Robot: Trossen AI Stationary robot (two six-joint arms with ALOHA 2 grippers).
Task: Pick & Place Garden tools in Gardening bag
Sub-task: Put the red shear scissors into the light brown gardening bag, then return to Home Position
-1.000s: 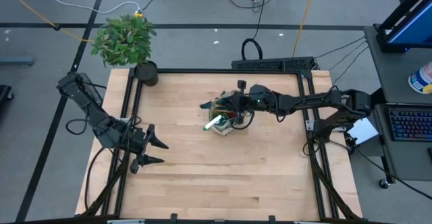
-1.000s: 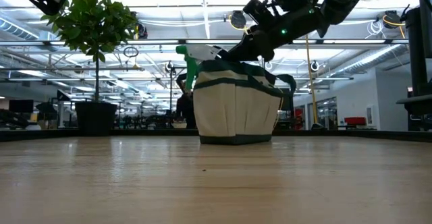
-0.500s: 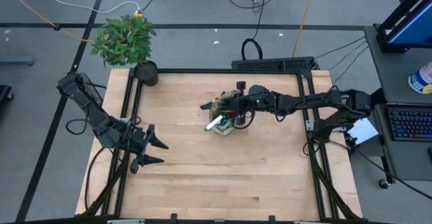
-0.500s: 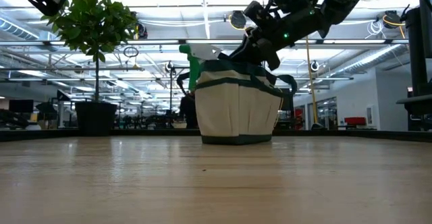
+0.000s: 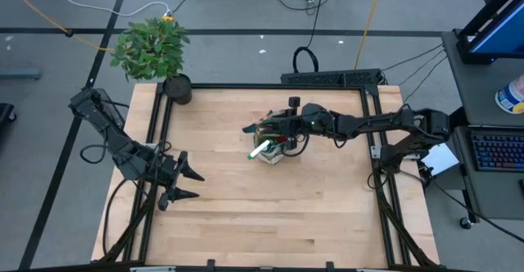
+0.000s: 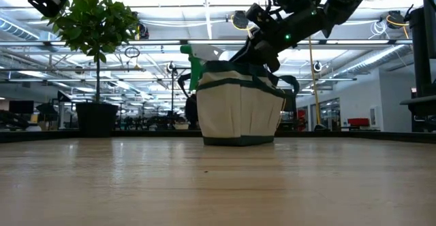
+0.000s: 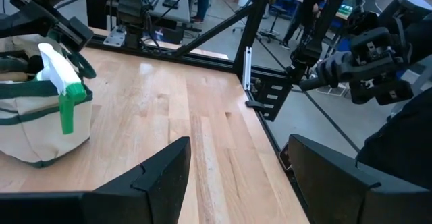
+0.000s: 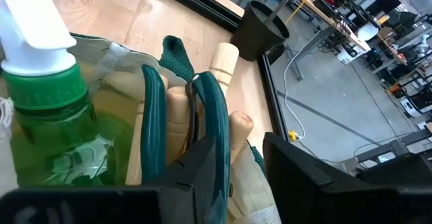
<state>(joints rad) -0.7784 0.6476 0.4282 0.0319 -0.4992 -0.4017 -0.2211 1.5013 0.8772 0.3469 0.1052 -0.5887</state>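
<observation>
The beige gardening bag with green trim stands on its base in the middle of the table, and also shows in the low view. A green-white sprayer and wooden tool handles stick up out of it. My right gripper is open just above the bag's mouth, next to the two green loop handles. My left gripper is open and empty near the table's left edge, far from the bag. My right gripper comes at the bag slanting down from the table's right. One finger lies right against a green loop handle. I cannot tell whether it touches it. The handle shows between the fingers.
A leafy potted plant in a black pot stands at the table's far left corner. Bare wood lies all around the bag. A black frame runs along the table's edges.
My right gripper has shifted a little over the bag's mouth. The bag with the sprayer has moved slightly toward the table's right edge and stays upright.
</observation>
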